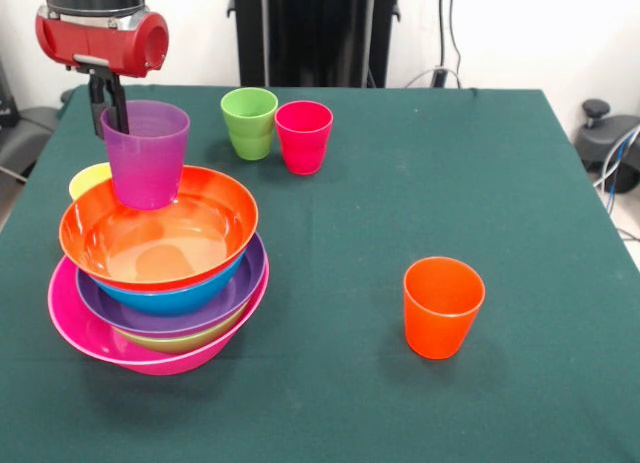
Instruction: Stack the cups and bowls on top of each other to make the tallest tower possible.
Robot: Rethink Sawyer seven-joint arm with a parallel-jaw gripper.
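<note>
Jaws (pixel 112 111) seemingly grip purple cup (pixel 147 153); green cup (pixel 249 122), red cup (pixel 303 135) nearby.

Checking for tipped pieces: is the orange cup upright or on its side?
Upright. The orange cup stands alone on the green table, open mouth up and narrower base down.

No text, label, brand, number or sign can be read anywhere in the view.
</note>
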